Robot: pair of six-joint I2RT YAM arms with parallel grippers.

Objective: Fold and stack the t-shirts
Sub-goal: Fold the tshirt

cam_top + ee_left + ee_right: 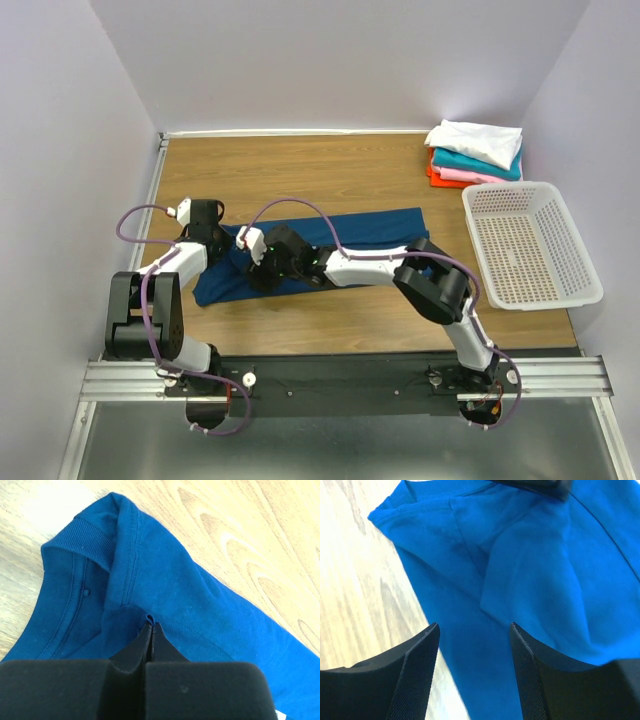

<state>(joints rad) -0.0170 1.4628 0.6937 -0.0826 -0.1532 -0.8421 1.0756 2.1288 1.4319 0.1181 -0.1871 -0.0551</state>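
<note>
fingers (pixel 135 649) of the left gripper (pixel 151 626) pressed together on a small ridge of cloth, pinching the navy t-shirt (pixel 200 595) just below its ribbed collar (pixel 80 535), as seen from the left wrist. around the pinch the cloth lies mostly flat, a shoulder seam running up toward the collar, with the wood-grain table (pixel 240 525) showing beyond the shirt's edge. from above, the left arm (pixel 185 262) rises from its base, bends at the elbow and reaches toward the far right, its wrist tipped down over the shirt's left end. the right gripper (pixel 474 625) stands spread, its two fingers apart with blue cloth showing between them, low over a soft fold; whether the tips touch the cloth cannot be told. the right arm (pixel 365 266) stretches leftward across the table, its elbow (pixel 435 285) bent above the near edge, its forearm low along the shirt's near side, so the two grippers sit close together. the navy t-shirt lies as a long strip across the middle of the table, crumpled at its left end. well apart, in the far right corner, a stack holds a white t-shirt (pixel 475 138) on top, then a teal t-shirt (pixel 480 160), a pink t-shirt (pixel 465 175) and an orange-red t-shirt (pixel 437 181) at the bottom. a white basket (pixel 590 290) stands just beside the stack, on its near side.
</note>
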